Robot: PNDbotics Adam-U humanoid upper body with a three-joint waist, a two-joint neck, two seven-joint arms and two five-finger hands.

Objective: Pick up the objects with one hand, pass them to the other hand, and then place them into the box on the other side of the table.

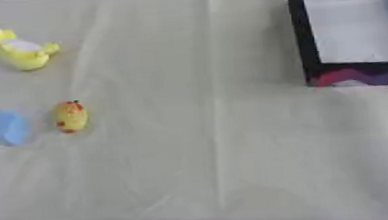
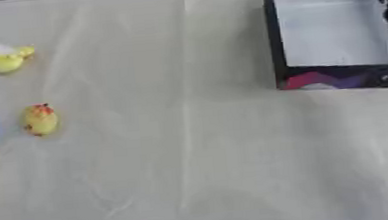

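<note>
Left hand seen in neither view. Dark arm part at right edge of right eye view, over box [image 1: 308, 47]; whether it is the right hand, and state of fingers, cannot be told.

Three objects lie at left of surface [image 1: 219, 155]: yellow toy [image 1: 23, 50] far left, blue block [image 1: 6, 127] just beside yellow egg shape [image 1: 71, 116], egg's long axis upright in view.

Box at far right, well apart from objects, inside looks empty.

Left arm judged nearer for pickup; handover to right judged needed before box.

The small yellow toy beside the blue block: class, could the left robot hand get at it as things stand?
Probably yes. The small yellow toy lies uncovered on the table's left side, apart from the blue block. No robot hand shows nearby.
</note>
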